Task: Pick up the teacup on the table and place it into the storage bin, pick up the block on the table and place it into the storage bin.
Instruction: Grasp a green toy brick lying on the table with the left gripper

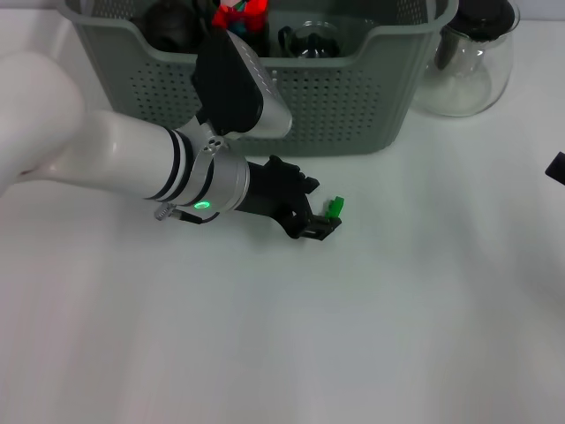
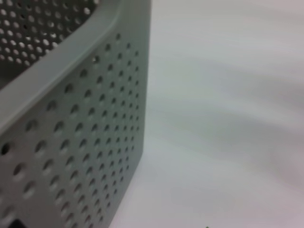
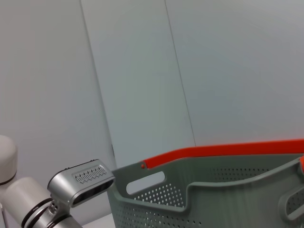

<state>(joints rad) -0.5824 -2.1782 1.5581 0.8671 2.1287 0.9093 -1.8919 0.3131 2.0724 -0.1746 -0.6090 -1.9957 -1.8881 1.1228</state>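
Observation:
The small green block [image 1: 335, 208] lies on the white table in front of the grey-green storage bin [image 1: 353, 106]. My left gripper [image 1: 323, 210] is low over the table with its black fingers spread, and the block sits between the fingertips. A dark glass teacup [image 1: 311, 40] with a handle sits inside the bin. The left wrist view shows only the bin's perforated wall [image 2: 80, 142] and bare table. The right wrist view shows the bin [image 3: 199, 190] from the side. Only a black bit of my right gripper [image 1: 556, 168] shows at the right edge of the head view.
A clear glass pitcher [image 1: 468, 62] with a black lid stands right of the bin. Inside the bin are a black round object [image 1: 172, 26] and a red toy [image 1: 240, 13]. The white table [image 1: 353, 336] stretches in front of the arm.

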